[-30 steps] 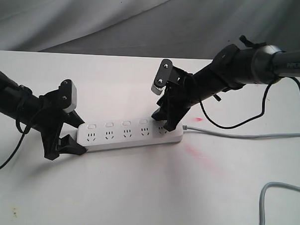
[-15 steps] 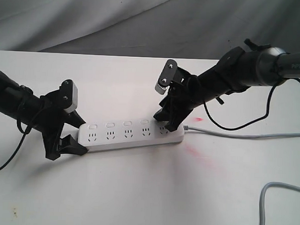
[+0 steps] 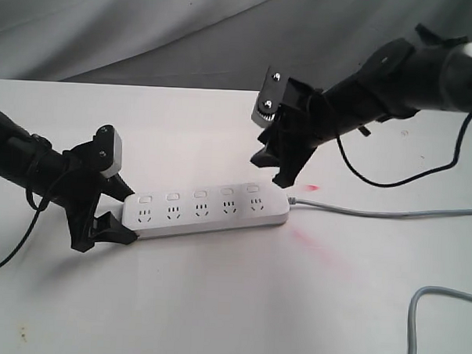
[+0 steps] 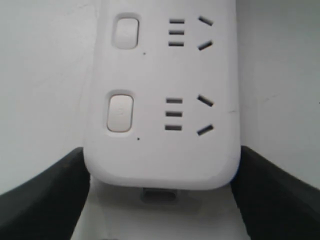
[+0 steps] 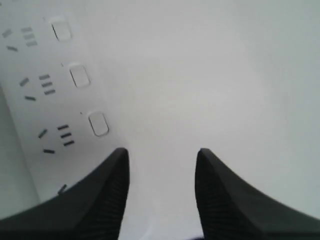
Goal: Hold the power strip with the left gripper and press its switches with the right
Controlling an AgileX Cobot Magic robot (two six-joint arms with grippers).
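While the power strip [image 3: 207,209] lies flat on the white bench [image 3: 214,309], the left end effector [image 3: 117,211] clamps the rounded end farthest from the cord [image 3: 375,212]. In the left wrist view its two black fingers [image 4: 45,200] press against the strip's long sides, one on each, with the end socket and its switch between them.

The five switches [image 3: 198,194] run in a row along the far edge of the strip, one above each socket. None of them is being touched.

The right end effector [image 3: 274,169] hangs in the air above the strip's cord end, clear of the casing, with its tips angled down toward it. The right wrist view shows its fingers [image 5: 107,200] a moderate gap apart and holding nothing, only bare bench showing between them. The strip with three of its switches lies off to one side of them.

The thin grey cord leaves the strip and runs away from it across the bench. A pink smear [image 3: 315,245] marks the bench just beyond the cord end, on the near side of the cord.
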